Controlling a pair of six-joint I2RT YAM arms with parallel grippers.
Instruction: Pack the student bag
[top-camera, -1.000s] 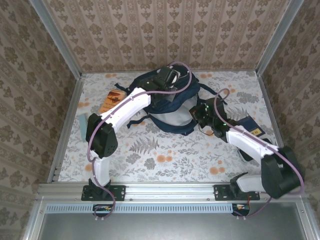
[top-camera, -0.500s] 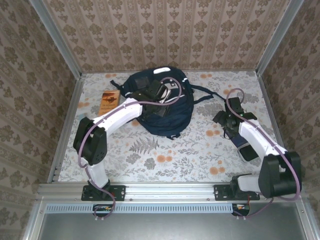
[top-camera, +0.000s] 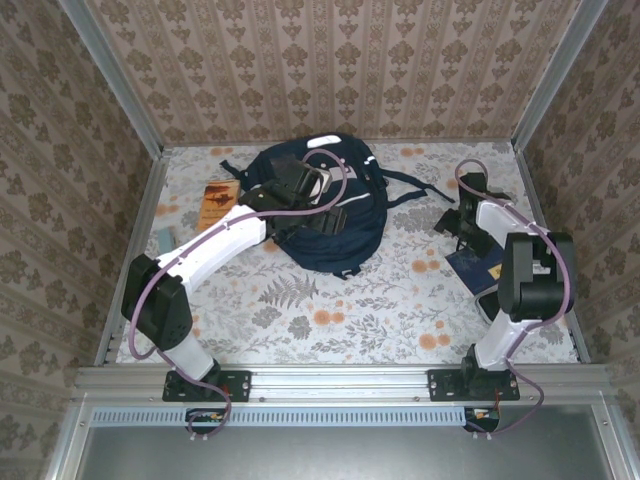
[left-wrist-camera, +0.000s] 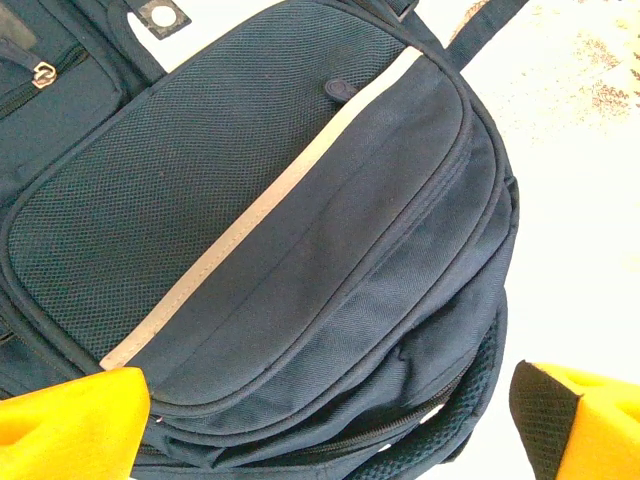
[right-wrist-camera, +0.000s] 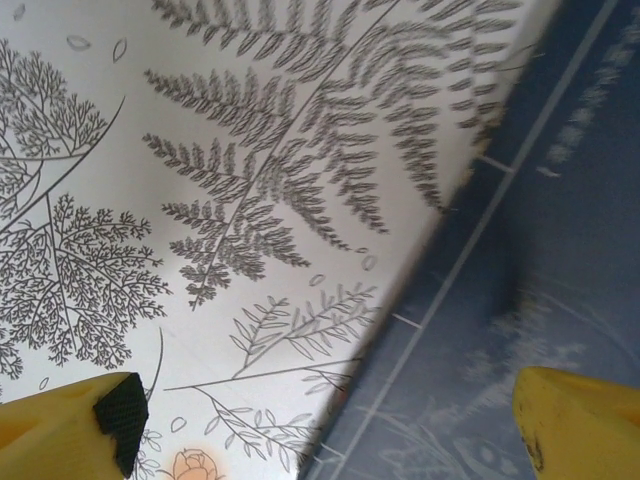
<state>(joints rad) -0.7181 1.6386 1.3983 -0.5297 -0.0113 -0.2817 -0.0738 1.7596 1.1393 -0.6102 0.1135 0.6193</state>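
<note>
Top external view: the student bag (top-camera: 345, 240) lies flat at the back middle of the table (top-camera: 330, 310), front side up. The left hand (top-camera: 312, 185) hovers over its upper part. In the left wrist view its yellow fingers (left-wrist-camera: 70, 425) stand wide apart with nothing between them, and the bag's front pocket below looks zipped shut. The right hand (top-camera: 462, 218), also spread wide and empty, hangs over the far edge of a navy book (top-camera: 478, 265) well to the right of the bag. An orange book (top-camera: 217, 203) lies to the bag's left.

Nothing looks packed yet. I judge the bag, already unzipped, must be held open first: the left hand should drop onto the loose flap, not a zip pull. The flat book offers only its edge, so the right hand should straddle that edge squarely before closing.
</note>
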